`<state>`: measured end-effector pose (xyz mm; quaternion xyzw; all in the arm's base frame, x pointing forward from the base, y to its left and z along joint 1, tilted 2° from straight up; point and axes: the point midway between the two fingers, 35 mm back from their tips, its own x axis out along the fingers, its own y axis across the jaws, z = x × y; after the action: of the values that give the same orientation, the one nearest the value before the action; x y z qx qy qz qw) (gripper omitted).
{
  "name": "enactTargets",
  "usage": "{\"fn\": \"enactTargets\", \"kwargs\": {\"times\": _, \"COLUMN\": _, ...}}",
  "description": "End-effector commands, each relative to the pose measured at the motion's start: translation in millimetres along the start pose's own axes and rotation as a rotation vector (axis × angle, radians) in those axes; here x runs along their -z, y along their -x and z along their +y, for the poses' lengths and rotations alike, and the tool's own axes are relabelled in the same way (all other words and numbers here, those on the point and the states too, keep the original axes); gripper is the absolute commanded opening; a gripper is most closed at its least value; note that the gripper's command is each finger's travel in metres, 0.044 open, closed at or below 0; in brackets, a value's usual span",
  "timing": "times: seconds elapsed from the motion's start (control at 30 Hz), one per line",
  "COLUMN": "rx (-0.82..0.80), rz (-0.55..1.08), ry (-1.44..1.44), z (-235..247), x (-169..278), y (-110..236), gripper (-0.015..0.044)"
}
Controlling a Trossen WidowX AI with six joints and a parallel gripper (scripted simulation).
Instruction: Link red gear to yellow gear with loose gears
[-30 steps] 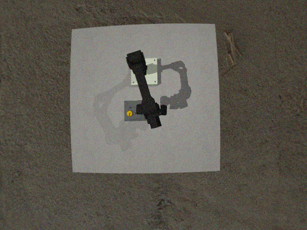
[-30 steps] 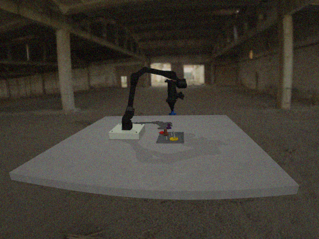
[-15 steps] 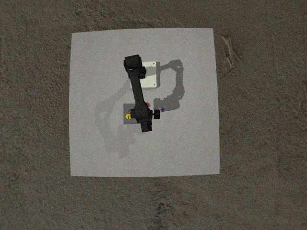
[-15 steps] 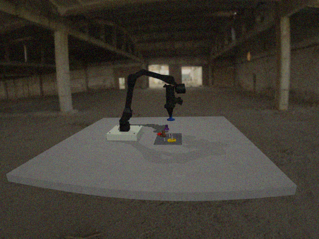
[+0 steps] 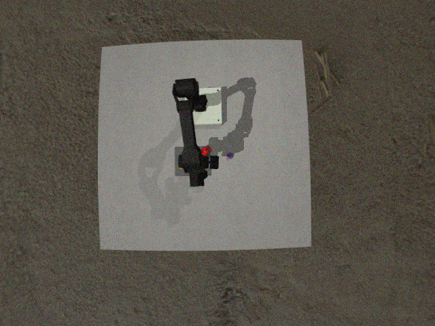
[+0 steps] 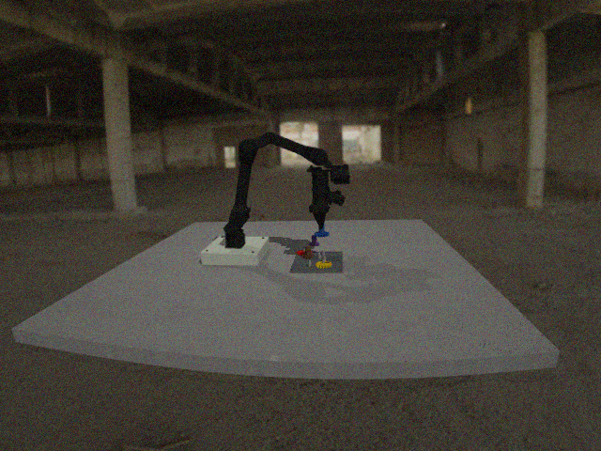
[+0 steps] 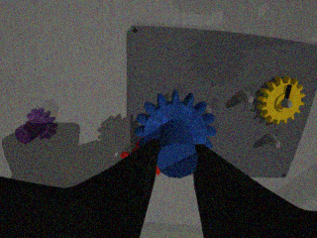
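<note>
Hand (image 6: 320, 226) (image 7: 176, 149) pointing downward, fingers pinching the hub of a blue gear (image 6: 321, 234) (image 7: 175, 122). Held in the air over the grey board (image 5: 178, 151) (image 6: 299, 268) (image 7: 173, 47), toothed disc below the fingertips, apart from the pegs; hidden under the arm (image 5: 188, 130) (image 6: 293, 147) in the top view.

Underneath, in the exterior view, a red gear (image 5: 203, 149) (image 6: 300, 253) (image 7: 125, 155) at the board's left side, mostly covered by the blue one in the wrist view. Just beside it, to the right, a brown gear (image 6: 308, 252); too small to tell whether seated flat or meshing. At the near side of the board, a yellow gear (image 5: 180, 168) (image 6: 323, 265) (image 7: 273, 96) on its peg, black stripe visible from the wrist. Close to that, two bare pegs (image 7: 243, 97) in the wrist view.

Beyond the board, on the worktop (image 5: 263, 193) (image 6: 291, 325) (image 7: 59, 59), a loose purple gear (image 5: 230, 155) (image 6: 314, 241) (image 7: 42, 121), upright hub on top, well apart from the yellow one. Farther out, to the left, the arm's pale base (image 5: 212, 115) (image 6: 233, 257), near the board but not touching.
</note>
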<state>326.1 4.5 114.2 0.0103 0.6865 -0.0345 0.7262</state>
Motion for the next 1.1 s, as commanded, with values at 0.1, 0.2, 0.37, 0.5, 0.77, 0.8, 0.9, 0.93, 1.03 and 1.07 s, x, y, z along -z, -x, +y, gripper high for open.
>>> {"fn": "enactTargets", "kwargs": {"times": 0.1, "rx": -0.004, "rz": 0.005, "ry": 0.002, "z": -15, "x": 3, "y": -11, "gripper": 0.0000}}
{"fn": "enactTargets", "kwargs": {"times": 0.2, "rx": -0.003, "rz": 0.005, "ry": 0.002, "z": -22, "x": 4, "y": -16, "gripper": 0.0000}}
{"fn": "enactTargets", "kwargs": {"times": 0.37, "rx": -0.001, "rz": 0.005, "ry": 0.002, "z": -34, "x": 6, "y": -24, "gripper": 0.0000}}
{"fn": "enactTargets", "kwargs": {"times": 0.5, "rx": -0.001, "rz": 0.005, "ry": 0.003, "z": -37, "x": 7, "y": -25, "gripper": 0.0000}}
{"fn": "enactTargets", "kwargs": {"times": 0.77, "rx": -0.001, "rz": 0.005, "ry": 0.003, "z": -37, "x": 6, "y": -22, "gripper": 0.0000}}
{"fn": "enactTargets", "kwargs": {"times": 0.8, "rx": -0.001, "rz": 0.005, "ry": 0.003, "z": -37, "x": 6, "y": -22, "gripper": 0.0000}}
{"fn": "enactTargets", "kwargs": {"times": 0.9, "rx": -0.001, "rz": 0.005, "ry": -0.002, "z": -37, "x": 6, "y": -22, "gripper": 0.0000}}
{"fn": "enactTargets", "kwargs": {"times": 0.93, "rx": -0.001, "rz": 0.005, "ry": -0.010, "z": -37, "x": 6, "y": -22, "gripper": 0.0000}}
{"fn": "enactTargets", "kwargs": {"times": 1.03, "rx": -0.001, "rz": 0.005, "ry": -0.056, "z": -37, "x": 6, "y": -22, "gripper": 0.0000}}
{"fn": "enactTargets", "kwargs": {"times": 1.07, "rx": -0.001, "rz": 0.005, "ry": -0.080, "z": -37, "x": 6, "y": -22, "gripper": 0.0000}}
